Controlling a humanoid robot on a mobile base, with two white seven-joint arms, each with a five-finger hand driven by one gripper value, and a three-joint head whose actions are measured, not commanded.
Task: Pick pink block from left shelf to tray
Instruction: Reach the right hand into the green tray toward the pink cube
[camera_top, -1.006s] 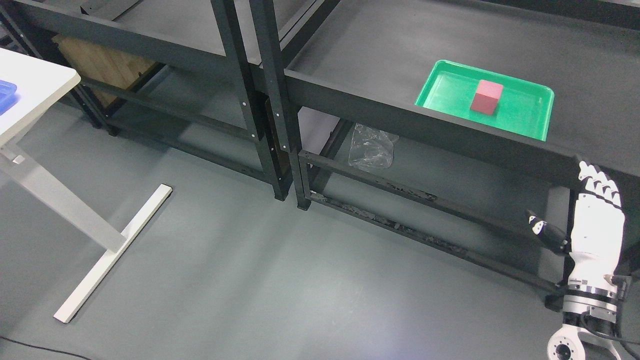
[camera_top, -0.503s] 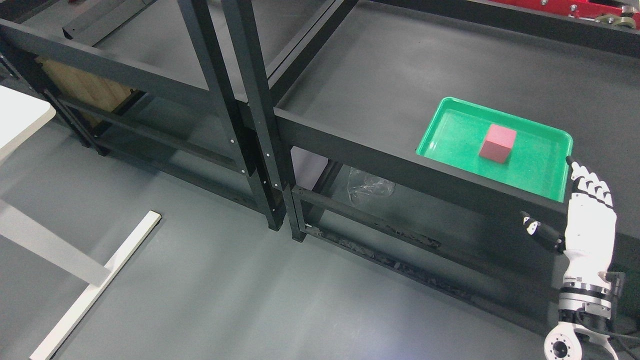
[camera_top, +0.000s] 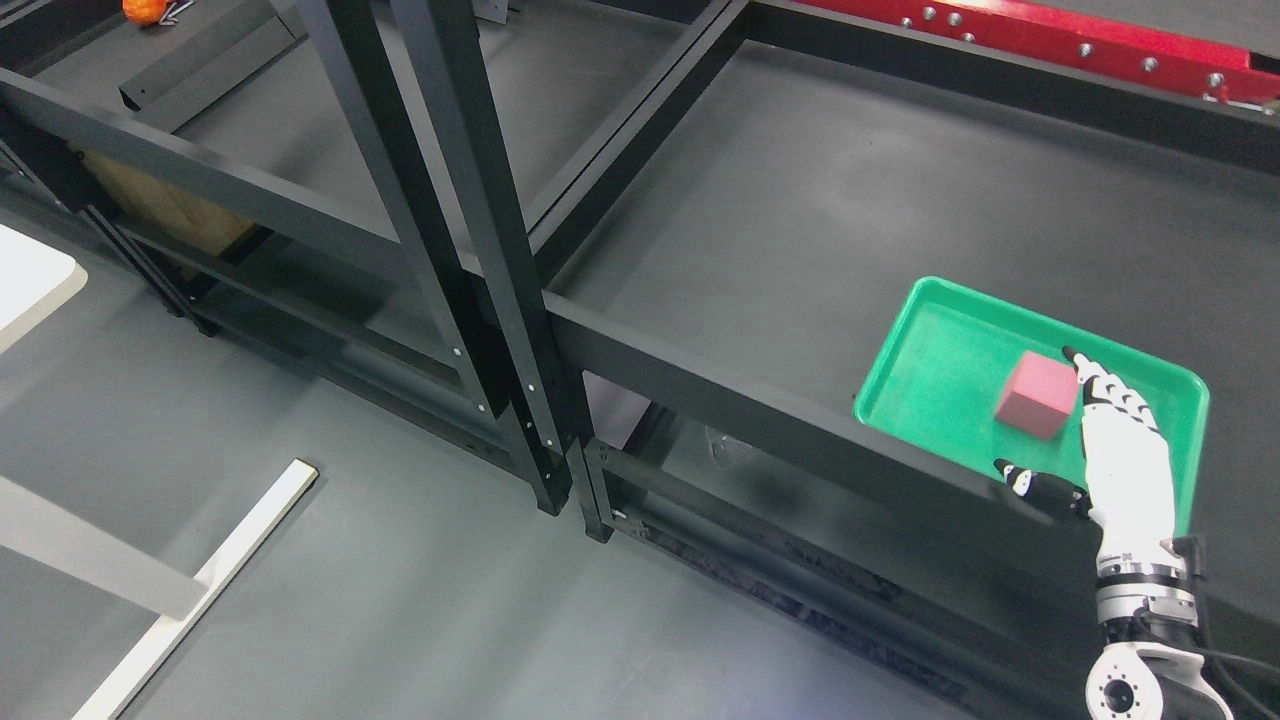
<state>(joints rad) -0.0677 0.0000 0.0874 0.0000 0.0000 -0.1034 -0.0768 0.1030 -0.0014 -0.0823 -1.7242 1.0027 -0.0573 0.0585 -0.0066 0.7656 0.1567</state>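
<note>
Pink block in the green tray, right hand at its edge.

The pink block sits inside the green tray, near the tray's middle, on the dark shelf. The right hand rises from the 5 o'clock corner of the view, its fingers straight and spread, holding nothing, their tips just beside the block's 3 o'clock side; whether they touch it cannot be told. The thumb juts toward 9 o'clock over the shelf's front rail. Black uprights stand at 10 o'clock from the tray, and a white bench leg lies on the floor at 8 o'clock.
</note>
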